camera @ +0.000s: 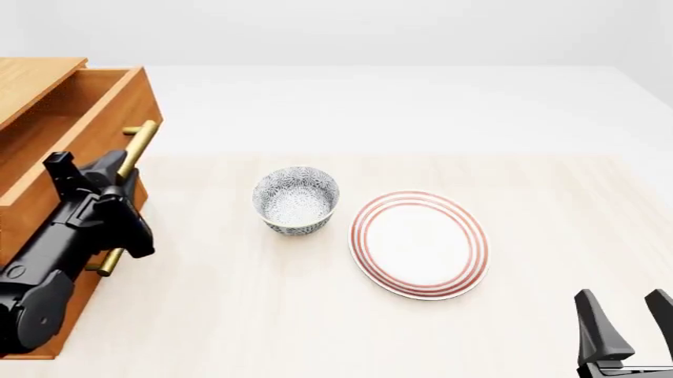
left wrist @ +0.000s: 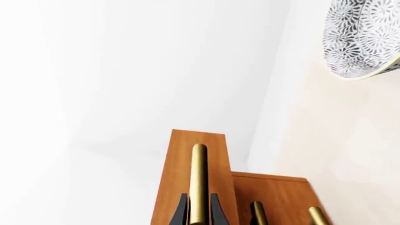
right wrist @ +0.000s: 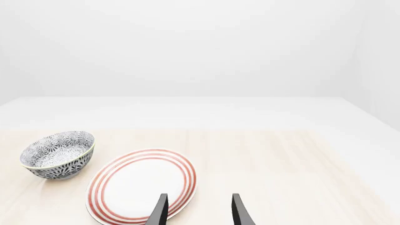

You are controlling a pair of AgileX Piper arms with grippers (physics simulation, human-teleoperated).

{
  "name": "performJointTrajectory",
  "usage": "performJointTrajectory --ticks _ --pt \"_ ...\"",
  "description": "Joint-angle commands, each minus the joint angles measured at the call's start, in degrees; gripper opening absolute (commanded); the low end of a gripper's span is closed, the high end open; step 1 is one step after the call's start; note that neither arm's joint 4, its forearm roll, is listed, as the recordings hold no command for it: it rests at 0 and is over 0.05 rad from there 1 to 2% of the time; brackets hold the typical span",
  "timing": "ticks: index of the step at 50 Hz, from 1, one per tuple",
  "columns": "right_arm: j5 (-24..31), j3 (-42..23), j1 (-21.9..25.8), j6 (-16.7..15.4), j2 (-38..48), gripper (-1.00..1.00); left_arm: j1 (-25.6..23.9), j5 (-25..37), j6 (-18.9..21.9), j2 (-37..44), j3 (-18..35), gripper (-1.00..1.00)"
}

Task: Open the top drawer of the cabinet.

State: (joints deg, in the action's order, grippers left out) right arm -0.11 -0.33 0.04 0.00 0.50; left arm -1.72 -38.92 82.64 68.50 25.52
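The orange-brown cabinet stands at the table's left edge. Its top drawer is pulled out toward the table's middle, and its open wood box shows from above. My left gripper is shut on the top drawer's brass bar handle. In the left wrist view the handle runs between my two black fingers on the drawer front. The lower drawers' front sits further back. My right gripper is open and empty at the near right edge; it also shows in the right wrist view.
A grey patterned bowl stands on the table a little right of the drawer. A white plate with red rings lies beside it. Both show in the right wrist view, the bowl and the plate.
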Motion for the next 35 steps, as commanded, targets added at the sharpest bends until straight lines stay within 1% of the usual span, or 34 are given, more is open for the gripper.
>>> performJointTrajectory --ticks 1,9,10,14,18,19,24,30,31,33,35 --pt "0.0 0.06 -0.01 0.0 -0.06 1.0 -3.12 1.42 0.42 -3.12 -3.43 -1.0" --pt "0.0 0.06 -0.01 0.01 -0.07 1.0 -3.86 0.49 0.64 -4.07 -5.33 -1.0" --pt "0.0 0.06 -0.01 0.0 -0.07 1.0 -3.86 0.43 0.71 -4.15 -5.53 1.0" --pt "0.0 0.06 0.0 0.0 -0.08 1.0 -4.32 0.75 0.56 -5.33 -6.35 1.0" --pt "0.0 0.06 -0.02 0.0 -0.07 1.0 -4.57 -0.49 1.73 -6.39 -8.48 1.0" --pt "0.0 0.06 -0.02 0.0 -0.07 1.0 -5.31 -0.03 1.57 -6.35 -8.42 1.0" --pt "0.0 0.06 0.0 0.0 -0.07 1.0 -5.64 -0.22 1.86 -8.01 -10.18 1.0" --pt "0.0 0.06 -0.02 0.0 -0.07 1.0 -4.96 -3.51 4.72 -10.56 -14.19 1.0" --pt "0.0 0.06 -0.02 0.0 -0.08 1.0 -4.83 -2.03 4.67 -12.54 -14.09 1.0" --pt "0.0 0.06 -0.01 0.0 -0.07 1.0 -4.94 -1.86 4.77 -13.94 -15.05 1.0" --pt "0.0 0.06 -0.01 0.0 -0.07 1.0 -4.63 -2.91 5.87 -15.82 -16.71 1.0"
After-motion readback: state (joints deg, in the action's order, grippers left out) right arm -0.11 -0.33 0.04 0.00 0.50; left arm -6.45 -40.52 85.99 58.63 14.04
